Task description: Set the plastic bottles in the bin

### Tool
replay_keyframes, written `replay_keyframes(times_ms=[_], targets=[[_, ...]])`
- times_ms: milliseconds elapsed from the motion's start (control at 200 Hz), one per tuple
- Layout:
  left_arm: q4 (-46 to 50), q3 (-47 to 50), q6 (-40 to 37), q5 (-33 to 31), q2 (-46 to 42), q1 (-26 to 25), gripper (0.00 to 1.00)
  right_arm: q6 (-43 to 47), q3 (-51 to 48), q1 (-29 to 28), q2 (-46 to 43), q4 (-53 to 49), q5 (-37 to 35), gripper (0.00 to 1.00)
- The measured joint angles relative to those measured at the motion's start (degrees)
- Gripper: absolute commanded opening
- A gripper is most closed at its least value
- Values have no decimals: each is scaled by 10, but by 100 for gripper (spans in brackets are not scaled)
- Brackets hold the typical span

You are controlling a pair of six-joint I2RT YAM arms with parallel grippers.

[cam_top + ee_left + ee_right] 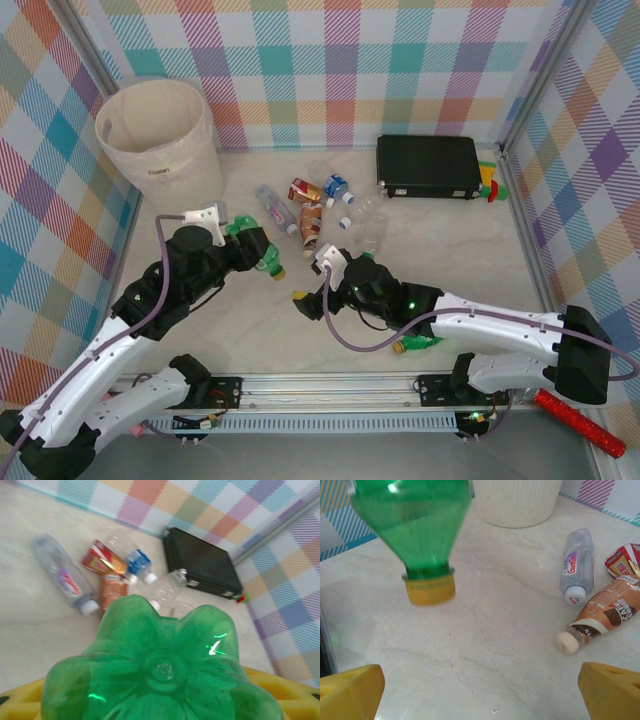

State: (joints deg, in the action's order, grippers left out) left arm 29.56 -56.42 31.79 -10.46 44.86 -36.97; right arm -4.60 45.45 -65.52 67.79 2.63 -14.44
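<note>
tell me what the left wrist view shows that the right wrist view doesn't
Left wrist, not right wrist: the black case, a blue-labelled clear bottle, and the green bottle seen base-on between the left yellow fingers. Right wrist, not left wrist: the lower wall of the bin, the green bottle's yellow cap, and the right fingers spread wide with nothing between. Both: the green bottle, the white-capped clear bottle, the brown coffee bottle and the tabletop.
</note>
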Motion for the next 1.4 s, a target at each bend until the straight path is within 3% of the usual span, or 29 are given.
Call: replay_keyframes(times_ms=[255, 370, 620, 790, 1110, 1400], targets=[[79, -101, -82, -141, 41, 4, 46, 10, -41, 16, -1, 64, 0, 99], [95, -167, -126, -170, 82, 48, 47, 10, -62, 22, -12, 85, 0, 99], [94, -343, -160, -137, 229, 250, 46, 7, -104, 22, -71, 120, 7, 99], [67, -423, -142, -127, 330, 338, 46, 1, -122, 22, -97, 129, 15, 99], [-40, -456, -46, -121, 412, 412, 47, -13, -129, 22, -113, 132, 32, 99], [-9, -692, -15, -90, 572, 444, 47, -23, -129, 22, -105, 132, 36, 99]])
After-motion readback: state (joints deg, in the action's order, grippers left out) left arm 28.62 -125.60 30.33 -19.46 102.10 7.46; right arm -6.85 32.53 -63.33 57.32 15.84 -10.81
